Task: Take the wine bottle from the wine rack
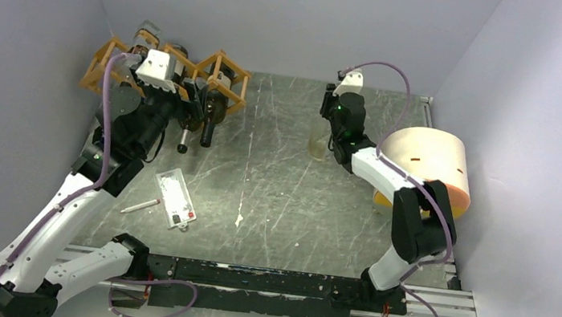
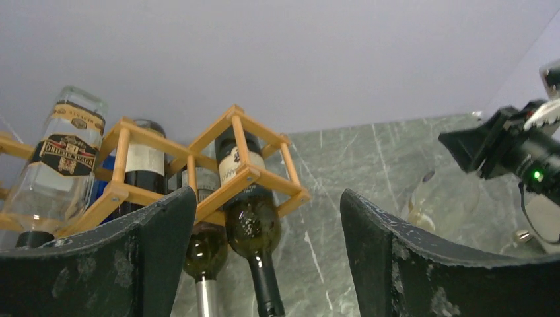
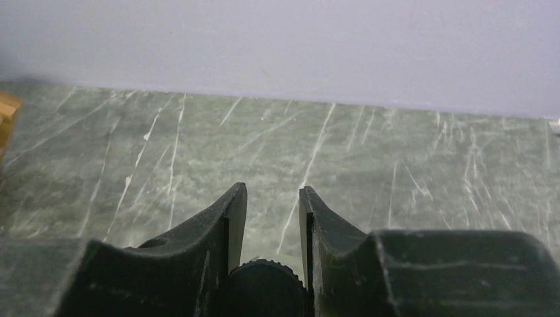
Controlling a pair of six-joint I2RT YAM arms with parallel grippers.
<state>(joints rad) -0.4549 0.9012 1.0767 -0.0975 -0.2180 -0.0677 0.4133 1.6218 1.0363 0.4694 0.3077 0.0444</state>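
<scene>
The orange-brown wooden wine rack (image 1: 224, 67) stands at the back left; it also shows in the left wrist view (image 2: 247, 173). Dark wine bottles lie in its cells, necks toward me: one with a black neck (image 2: 253, 228) (image 1: 208, 127), one with a silver neck (image 2: 205, 254) (image 1: 184, 140). A clear labelled bottle (image 2: 59, 158) lies in a left cell. My left gripper (image 2: 267, 193) (image 1: 187, 108) is open just in front of the rack, its jaws either side of the black-necked bottle, not touching. My right gripper (image 3: 272, 198) (image 1: 330, 114) is shut on the black ribbed cap (image 3: 264, 287) of an upright clear bottle (image 1: 318, 139).
A large cream and orange cylinder (image 1: 431, 165) sits at the right by the right arm. A white card (image 1: 175, 198) and a pen (image 1: 141, 206) lie on the green marble tabletop (image 1: 275, 182) near the left arm. Lilac walls close in on three sides.
</scene>
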